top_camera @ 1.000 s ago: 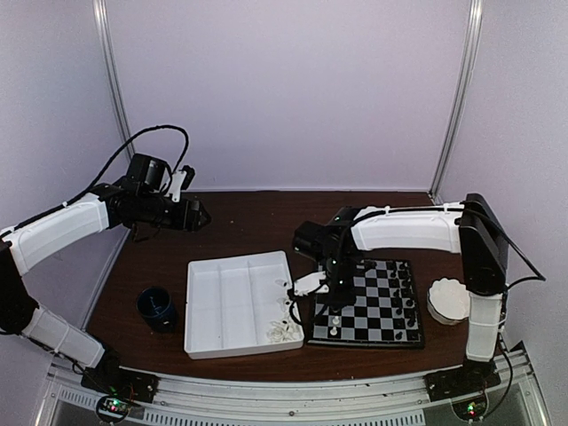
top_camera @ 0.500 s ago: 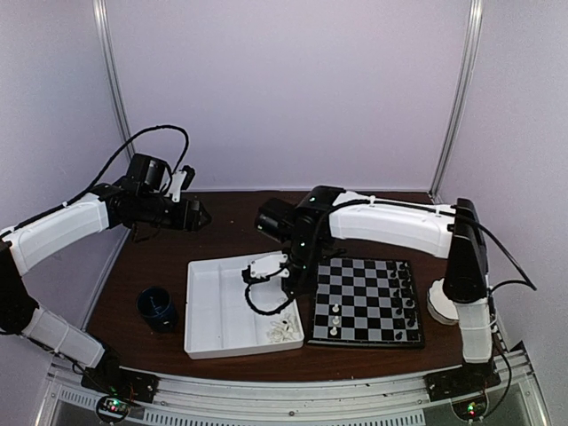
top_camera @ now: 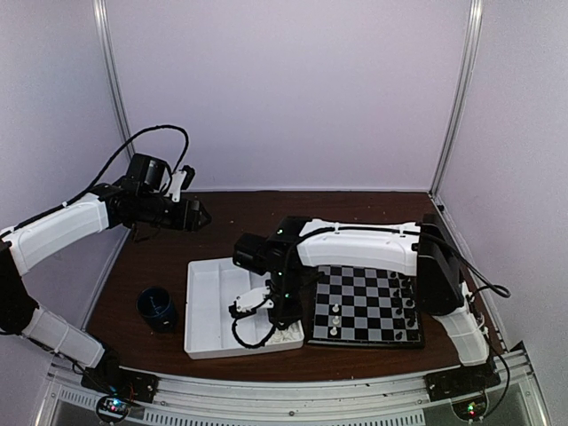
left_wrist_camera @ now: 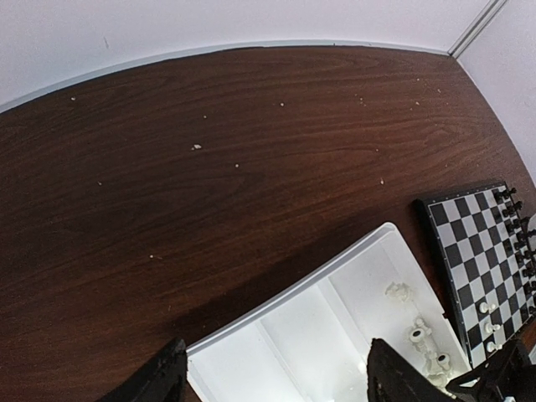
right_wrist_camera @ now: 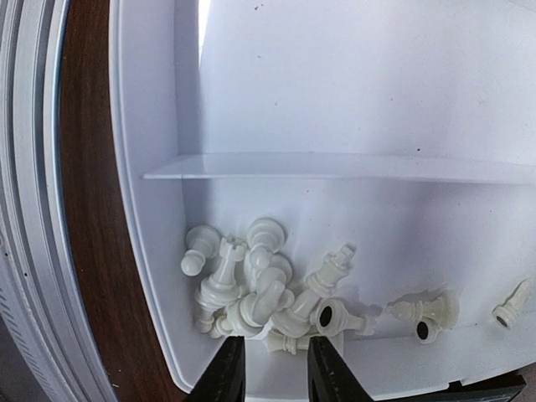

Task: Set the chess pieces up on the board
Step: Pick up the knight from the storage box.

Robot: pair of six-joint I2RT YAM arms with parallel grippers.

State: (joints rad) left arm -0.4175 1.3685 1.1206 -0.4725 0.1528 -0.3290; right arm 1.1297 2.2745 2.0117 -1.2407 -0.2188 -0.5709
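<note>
R gripper [right_wrist_camera: 276, 342], slightly open & empty, hung over tangled pieces [right_wrist_camera: 251, 285] at tray's [top_camera: 217, 311] 5 o'clock; risked grabbing two.

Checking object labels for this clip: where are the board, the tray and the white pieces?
board [top_camera: 374, 306], top view, a bare middle square.
tray [top_camera: 215, 295], top view, bare floor of a compartment.
white pieces [right_wrist_camera: 251, 293], right wrist view, middle of the pile.
</note>
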